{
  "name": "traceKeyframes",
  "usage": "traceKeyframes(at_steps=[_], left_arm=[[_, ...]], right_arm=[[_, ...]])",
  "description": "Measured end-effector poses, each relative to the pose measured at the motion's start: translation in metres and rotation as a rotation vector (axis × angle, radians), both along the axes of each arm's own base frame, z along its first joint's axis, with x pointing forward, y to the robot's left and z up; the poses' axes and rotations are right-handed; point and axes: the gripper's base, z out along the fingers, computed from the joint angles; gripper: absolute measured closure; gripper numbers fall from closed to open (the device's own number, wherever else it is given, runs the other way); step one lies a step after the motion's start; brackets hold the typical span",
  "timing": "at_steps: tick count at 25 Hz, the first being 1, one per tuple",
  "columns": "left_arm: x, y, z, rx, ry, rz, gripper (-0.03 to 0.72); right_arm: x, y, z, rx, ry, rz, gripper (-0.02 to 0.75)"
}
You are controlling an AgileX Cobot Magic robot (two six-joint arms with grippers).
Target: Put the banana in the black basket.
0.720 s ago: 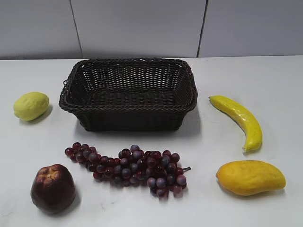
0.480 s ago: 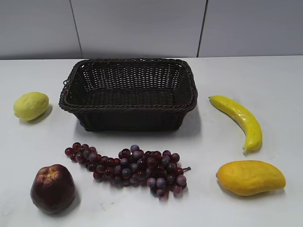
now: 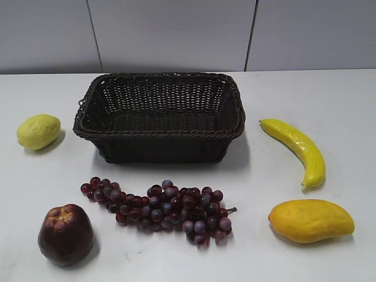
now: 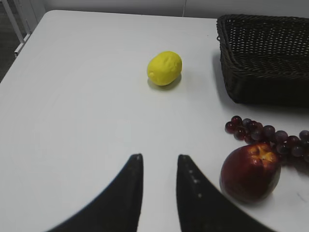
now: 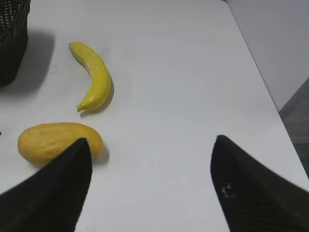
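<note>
**Q:** Where is the fruit I need, and what are my arms doing?

**Me:** The banana [image 3: 299, 151] lies on the white desk [image 3: 329, 100] at the right middle of the exterior frame, well apart from any arm. It curves from an upper-left tip down to a lower-right tip. Just below it sits a plump mango [image 3: 311, 220]. In the right wrist view the banana [image 5: 93, 81] shows at upper left. My right pincer [image 5: 152, 181] is spread wide and holds nothing, hovering above bare desk. My left pincer [image 4: 160, 183] has its jaws apart by only a narrow gap, also empty, near an apple [image 4: 250, 171] at lower right of its frame.

**Q:** How should I do the pickup well?

**Me:** I judge the right arm suits it, since the banana is on its side. I would bring the right pincer over the thick middle of the fruit, turn the jaws to close across the slim width, and keep clear of the mango. The skin looks glossy, so a centred grip should resist slipping or swinging.

**Q:** And the container?

**Me:** The black basket [image 3: 160, 148] stands at the upper centre of the exterior frame, left of the banana. Its woven floor shows bare; nothing is inside. A bunch of grapes [image 3: 159, 210] lies on the desk below it, and a lemon [image 3: 38, 131] to its left.
</note>
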Motion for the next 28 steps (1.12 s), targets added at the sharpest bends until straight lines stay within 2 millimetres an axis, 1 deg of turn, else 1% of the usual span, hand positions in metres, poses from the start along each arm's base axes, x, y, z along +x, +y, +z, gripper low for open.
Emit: traceKeyframes(at_steps=[2,5,10,15,18,21,25,28], left_arm=[[0.000,0.000,0.000,0.000,0.000,0.000,0.455],[0.000,0.000,0.000,0.000,0.000,0.000,0.455],[0.000,0.000,0.000,0.000,0.000,0.000,0.455],[0.000,0.000,0.000,0.000,0.000,0.000,0.455],[0.000,0.000,0.000,0.000,0.000,0.000,0.455],[0.000,0.000,0.000,0.000,0.000,0.000,0.455],[0.000,0.000,0.000,0.000,0.000,0.000,0.455],[0.000,0.000,0.000,0.000,0.000,0.000,0.455]], right_arm=[[0.010,-0.001,0.006,0.002,-0.005,-0.004,0.127],[0.031,-0.003,0.011,0.004,0.012,-0.012,0.127],[0.075,-0.006,0.013,0.009,0.054,-0.026,0.127],[0.116,-0.010,0.002,0.015,0.146,-0.036,0.127],[0.140,-0.011,-0.010,0.019,0.246,-0.038,0.127],[0.163,-0.013,-0.017,0.022,0.332,-0.038,0.127],[0.195,-0.014,-0.018,0.024,0.399,-0.036,0.127],[0.221,-0.012,-0.020,0.020,0.439,-0.017,0.127]])
